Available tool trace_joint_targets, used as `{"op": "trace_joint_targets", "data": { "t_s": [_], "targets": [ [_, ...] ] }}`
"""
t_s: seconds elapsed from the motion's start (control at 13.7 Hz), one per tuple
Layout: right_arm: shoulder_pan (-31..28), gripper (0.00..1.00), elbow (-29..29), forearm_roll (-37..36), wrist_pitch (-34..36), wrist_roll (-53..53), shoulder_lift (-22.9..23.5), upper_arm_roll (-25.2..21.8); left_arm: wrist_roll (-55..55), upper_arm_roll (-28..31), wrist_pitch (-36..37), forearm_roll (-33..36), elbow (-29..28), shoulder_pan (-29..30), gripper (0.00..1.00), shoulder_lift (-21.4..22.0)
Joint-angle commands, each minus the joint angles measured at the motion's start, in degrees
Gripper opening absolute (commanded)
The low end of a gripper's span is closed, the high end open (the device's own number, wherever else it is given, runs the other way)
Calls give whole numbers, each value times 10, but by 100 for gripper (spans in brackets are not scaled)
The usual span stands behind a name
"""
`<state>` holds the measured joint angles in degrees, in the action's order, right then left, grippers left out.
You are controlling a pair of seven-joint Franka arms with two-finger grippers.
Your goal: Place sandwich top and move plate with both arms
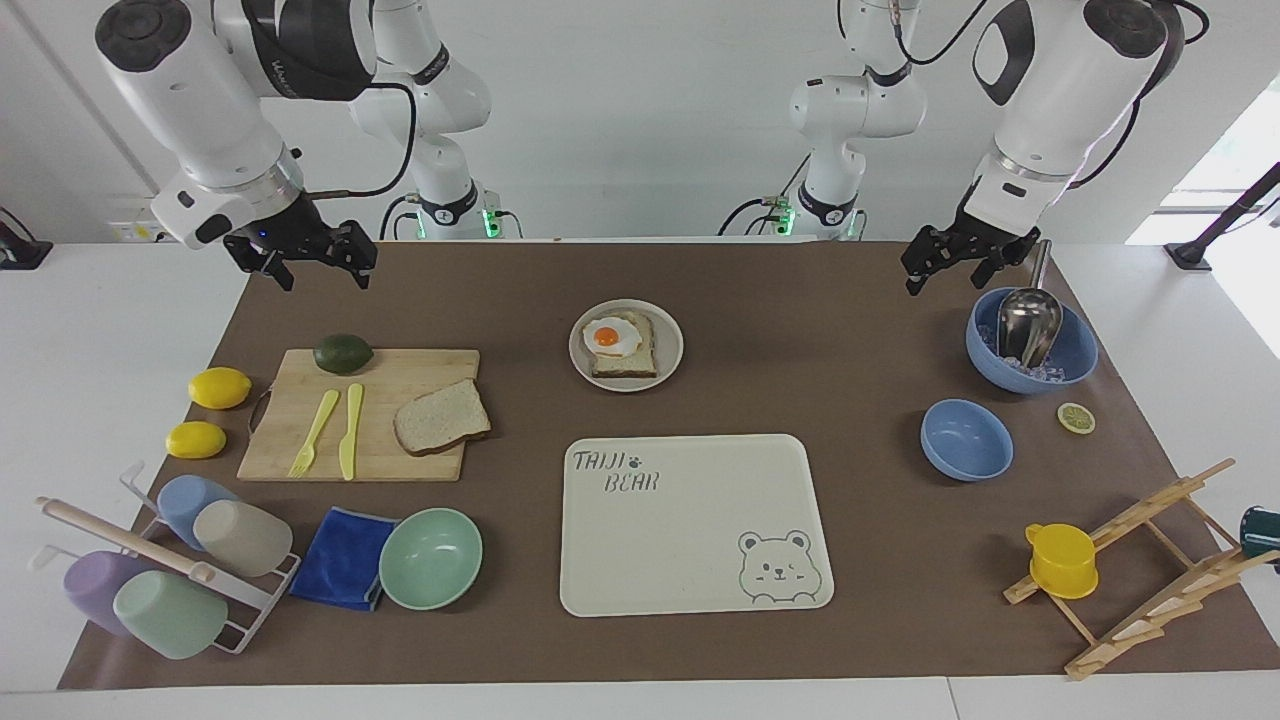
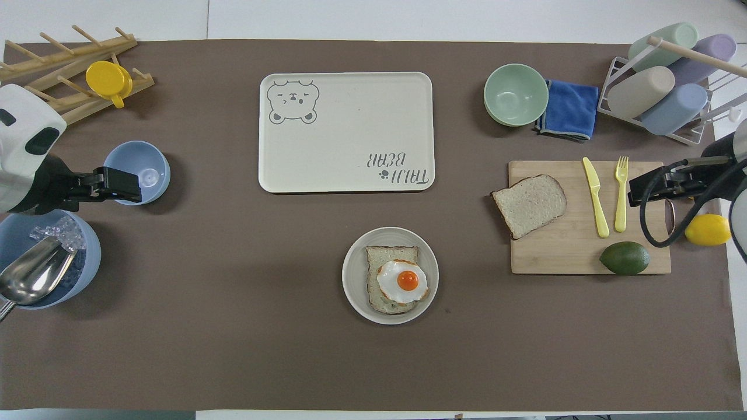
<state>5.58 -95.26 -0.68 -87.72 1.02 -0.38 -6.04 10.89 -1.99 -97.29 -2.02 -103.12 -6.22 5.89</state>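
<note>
- Facing view: my right claw [image 1: 318, 262] hangs with fingers apart over the bench [image 1: 800, 300], holding nothing; the sandwich top [image 1: 441, 416] lies below it on the cutting board [image 1: 300, 455].
- My left claw [image 1: 952, 258] waits, fingers apart, above the small blue bowl [image 1: 1075, 350].
- The plate [image 1: 672, 335] sits between my claws, its egg toast [image 1: 622, 346] uncovered.
- No step has begun; next I judge the right claw must descend onto the slice.

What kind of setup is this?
Likely a lab tabletop staged as a mock kitchen: brown paper mat on a white table, cutting board holding a bread slice, cup rack.
</note>
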Motion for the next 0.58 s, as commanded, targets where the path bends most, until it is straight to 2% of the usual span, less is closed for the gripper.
{"op": "trace_joint_targets", "data": {
  "t_s": [0.0,0.51],
  "targets": [
    [-3,100,-4,8,-5,12,-8,2,-10,0,-6,-7,-5,1,100,4],
    [-8,100,-4,15,-6,9,-9,0,-9,1,-8,-7,-4,1,100,3]
  ]
}}
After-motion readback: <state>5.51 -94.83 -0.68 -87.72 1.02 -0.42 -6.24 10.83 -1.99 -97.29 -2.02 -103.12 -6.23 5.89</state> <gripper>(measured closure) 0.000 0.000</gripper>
